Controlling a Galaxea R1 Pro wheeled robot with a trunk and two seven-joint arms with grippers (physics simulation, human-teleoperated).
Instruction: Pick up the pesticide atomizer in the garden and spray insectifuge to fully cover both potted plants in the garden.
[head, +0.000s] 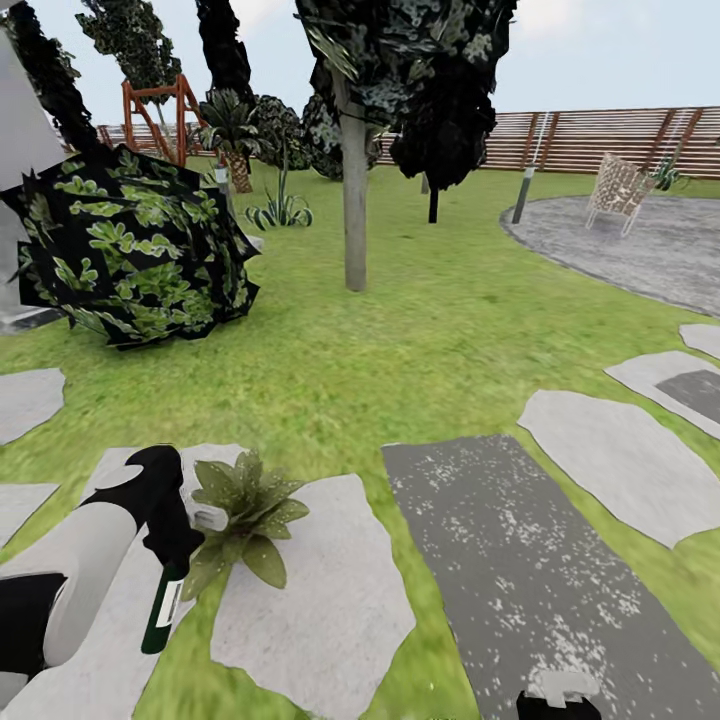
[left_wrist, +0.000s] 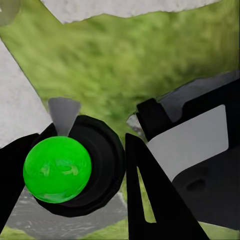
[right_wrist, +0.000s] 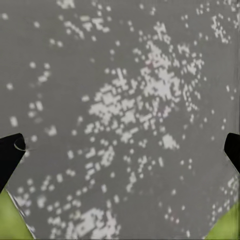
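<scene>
In the head view my left gripper is shut on the pesticide atomizer, a slim dark green bottle with a white label that hangs down from the black fingers. Right beside it, touching distance to the right, a potted plant with pointed green leaves stands on a pale stepping stone. The left wrist view looks along the bottle end-on: a bright green spot sits on its dark round body, between my left gripper's black fingers. My right gripper is open over a dark speckled slab.
A dark speckled slab and pale stepping stones lie on the lawn to the right. A big dark leafy bush stands at far left, a tree trunk ahead, and a round paved patch and fence beyond.
</scene>
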